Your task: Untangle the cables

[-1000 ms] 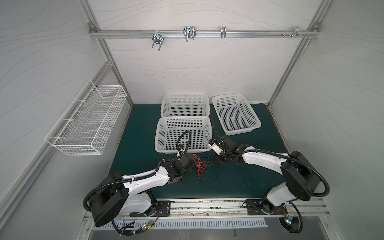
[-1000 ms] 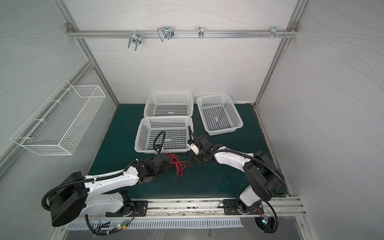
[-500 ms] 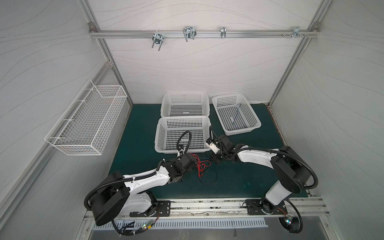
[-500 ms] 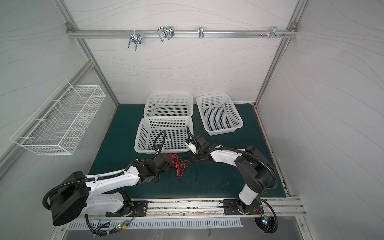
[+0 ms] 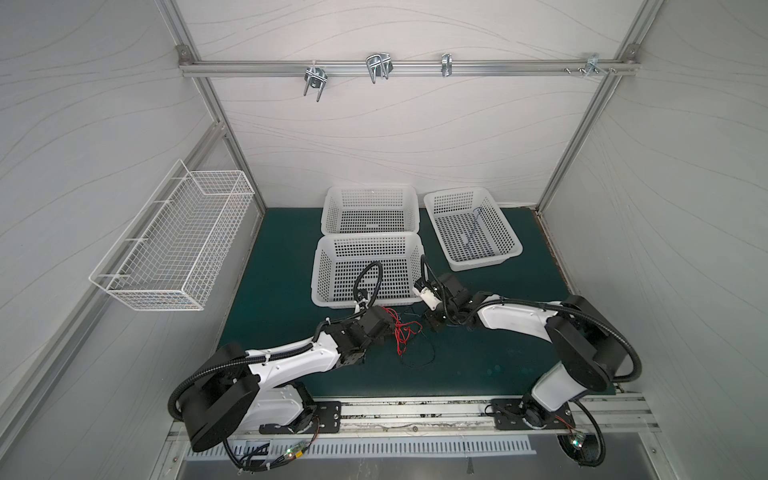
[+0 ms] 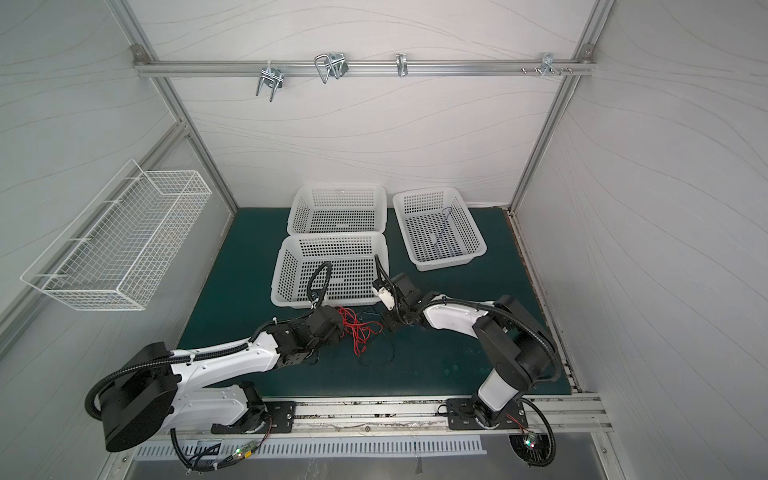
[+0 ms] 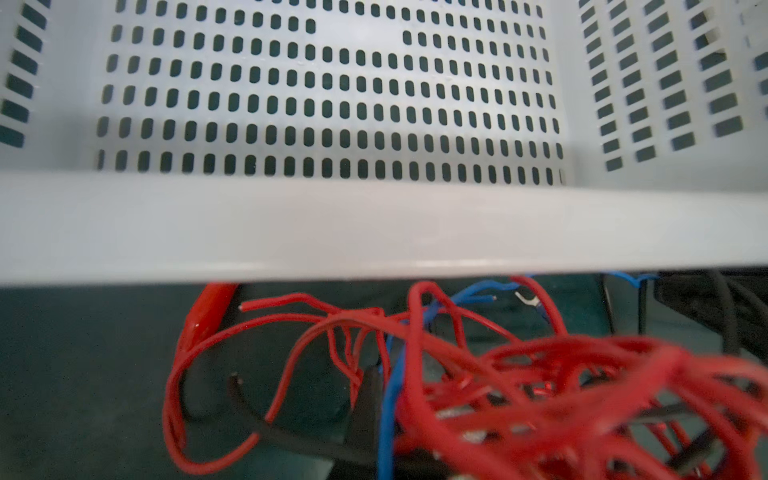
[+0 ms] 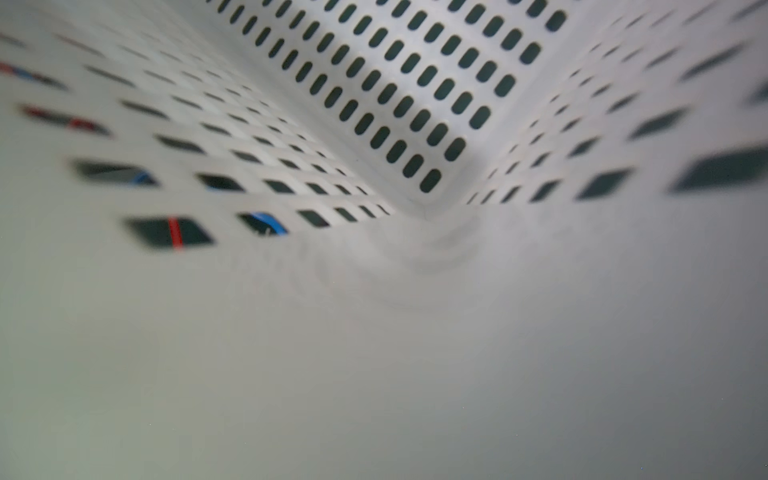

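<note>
Left wrist view: the cables (image 7: 457, 374), a tangle of mostly red strands with some blue and black, lie on the green tabletop (image 7: 83, 353). They are just in front of the near basket (image 7: 374, 224), whose solid rim spans the frame behind them.

In both top views the cables (image 5: 403, 328) (image 6: 359, 328) sit between the left hand (image 5: 386, 326) and the right hand (image 5: 434, 322). A black loop (image 5: 419, 359) trails toward the front edge.

- Left hand: closed on red strands at the tangle's left side.
- Right hand: closed, at the tangle's right side beside the near basket's front corner. It cannot be told whether a strand is pinched. The blurred basket wall (image 8: 415, 332) fills the right wrist view, and strands show only through its slots.

A far basket (image 5: 370, 193) stands directly behind the near basket. A third basket (image 5: 511, 245), angled to the right, holds a single blue cable (image 5: 473, 232). A wire rack (image 5: 174, 245) hangs on the left wall, and a rail (image 5: 415, 66) with hooks crosses the back wall.

Compared with one second earlier, the right hand is in about the same place. The left arm and the tangle are unchanged.
</note>
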Action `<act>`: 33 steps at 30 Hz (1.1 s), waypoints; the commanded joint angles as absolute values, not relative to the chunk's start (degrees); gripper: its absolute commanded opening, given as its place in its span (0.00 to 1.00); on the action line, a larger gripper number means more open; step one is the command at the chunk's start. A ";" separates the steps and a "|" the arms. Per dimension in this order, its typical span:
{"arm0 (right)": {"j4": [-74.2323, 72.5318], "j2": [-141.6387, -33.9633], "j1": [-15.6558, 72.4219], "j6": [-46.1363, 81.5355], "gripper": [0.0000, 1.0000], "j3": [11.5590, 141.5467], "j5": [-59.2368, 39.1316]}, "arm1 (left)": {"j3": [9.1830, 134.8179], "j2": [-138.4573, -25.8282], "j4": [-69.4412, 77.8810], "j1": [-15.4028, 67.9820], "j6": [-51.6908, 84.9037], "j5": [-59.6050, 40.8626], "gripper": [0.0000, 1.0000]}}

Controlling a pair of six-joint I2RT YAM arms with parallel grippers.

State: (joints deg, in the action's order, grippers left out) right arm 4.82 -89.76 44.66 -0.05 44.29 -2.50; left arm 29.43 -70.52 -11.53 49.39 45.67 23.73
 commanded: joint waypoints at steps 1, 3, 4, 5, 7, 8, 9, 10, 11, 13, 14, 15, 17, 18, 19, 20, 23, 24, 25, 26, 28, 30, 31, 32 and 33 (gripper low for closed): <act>8.43 -83.95 44.47 -0.82 0.00 43.50 2.59 | 29.61 -69.50 -11.33 49.04 47.18 25.20 0.00; 9.71 -79.87 44.36 -0.98 0.00 42.84 4.12 | 29.19 -69.25 -11.70 49.05 47.67 25.39 0.00; 10.52 -77.99 44.30 -0.97 0.00 42.65 5.02 | 29.02 -69.08 -11.80 49.04 47.84 25.45 0.00; 11.71 -75.86 44.21 -0.81 0.00 42.77 6.27 | 28.80 -68.89 -11.95 49.04 48.22 25.64 0.00; 14.44 -72.27 44.00 -0.70 0.00 43.25 8.21 | 28.33 -68.50 -12.13 49.04 48.75 25.75 0.00; 15.82 -70.28 43.91 -0.52 0.00 43.52 9.51 | 28.14 -68.25 -12.13 49.04 48.86 25.71 0.01; 17.29 -68.40 43.85 -0.03 0.00 43.82 11.02 | 27.99 -68.01 -12.21 49.07 49.02 25.80 0.03; 18.45 -66.80 43.65 0.21 0.00 44.18 12.21 | 27.87 -67.87 -12.21 49.04 49.04 25.71 0.08; 20.08 -65.07 43.33 0.35 0.00 44.68 12.69 | 27.71 -67.56 -12.09 49.04 49.04 25.72 0.16; 22.46 -62.23 43.29 0.48 0.00 45.54 13.82 | 27.38 -66.99 -11.88 49.04 48.97 25.75 0.30; 23.41 -60.65 43.26 0.53 0.00 45.97 14.43 | 27.33 -66.76 -11.68 49.04 48.72 25.60 0.34; 24.37 -59.27 43.32 0.45 0.00 46.47 14.59 | 27.25 -66.35 -11.64 49.04 48.53 25.57 0.38; 25.84 -57.25 43.25 0.16 0.00 47.49 15.36 | 27.24 -65.85 -11.31 49.09 47.81 25.37 0.43; 26.46 -56.31 43.24 -0.04 0.00 48.01 16.41 | 27.18 -65.54 -10.95 49.05 47.29 25.08 0.45; 26.85 -55.71 43.31 -0.66 0.00 48.31 16.89 | 27.06 -65.13 -10.60 49.04 46.81 24.84 0.47; 27.63 -55.23 43.32 -1.48 0.00 48.79 17.76 | 26.92 -64.77 -10.12 49.05 46.17 24.47 0.48; 29.64 -55.07 43.25 -2.74 0.00 49.83 21.05 | 26.05 -63.17 -8.26 49.06 44.41 23.02 0.51; 30.05 -55.42 43.32 -3.21 0.00 50.14 21.84 | 25.57 -62.21 -7.30 49.04 43.55 22.22 0.51; 30.39 -55.72 43.25 -3.65 0.00 50.26 22.05 | 25.13 -61.41 -6.35 49.04 42.67 21.30 0.52; 30.50 -56.21 43.26 -3.93 0.00 50.51 22.29 | 24.60 -60.25 -5.60 49.04 42.14 20.71 0.52; 30.11 -57.14 43.31 -4.25 0.00 50.29 22.98 | 23.71 -58.01 -4.78 49.06 41.16 19.71 0.53; 29.66 -58.34 43.25 -4.34 0.00 50.45 24.41 | 23.04 -55.31 -4.49 49.04 39.88 18.77 0.53; 29.39 -58.86 43.31 -4.24 0.00 50.52 25.03 | 22.74 -54.08 -4.52 49.04 39.26 18.33 0.52; 29.12 -59.52 43.29 -4.22 0.00 50.62 26.01 | 22.44 -52.65 -4.70 49.04 38.70 18.14 0.51; 28.96 -60.03 43.24 -4.31 0.00 50.78 26.50 | 22.13 -51.22 -5.12 49.04 38.50 18.19 0.47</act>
